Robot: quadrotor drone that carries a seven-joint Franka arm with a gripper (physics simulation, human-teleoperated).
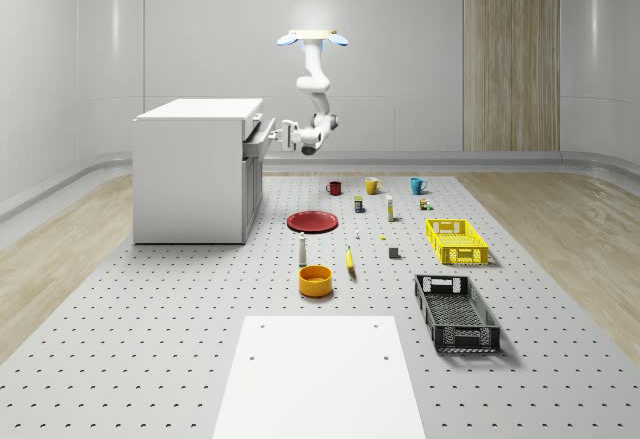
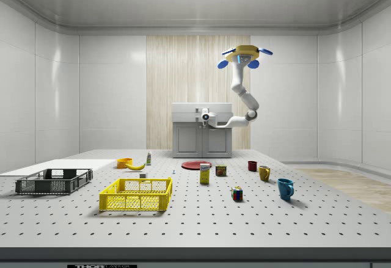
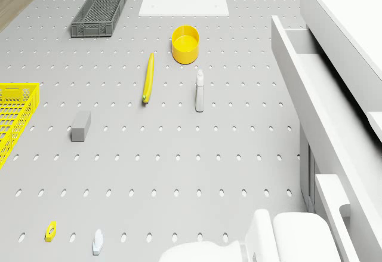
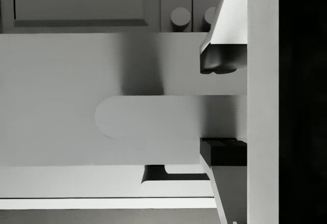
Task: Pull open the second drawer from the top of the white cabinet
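1. The grey perforated bench (image 1: 150, 359) carries everything; a plain white rectangular sheet (image 1: 318, 379) lies at its near edge in the whole-scene view.
2. The white box-shaped cabinet (image 1: 190, 174) stands toward the bench's far left corner in that view. One of its upper drawers (image 3: 316, 89) is slid out partway; I cannot tell whether it is the second from the top.
3. My drone body (image 1: 312, 40) hovers in the air just beside the cabinet's drawer side, over the bench, arm bent down toward the cabinet.
4. My gripper (image 4: 219, 109) sits at the drawer front, its two fingers (image 4: 222, 60) set on either side of the rounded bar handle (image 4: 148, 117), clamped on it.
5. The black mesh crate (image 1: 456, 312) and yellow mesh crate (image 1: 456, 241) lie toward the bench's right edge.
6. Mid-bench lie the flat red plate (image 1: 312, 221), the round yellow bowl (image 1: 315, 280) and the yellow banana (image 1: 350, 259).
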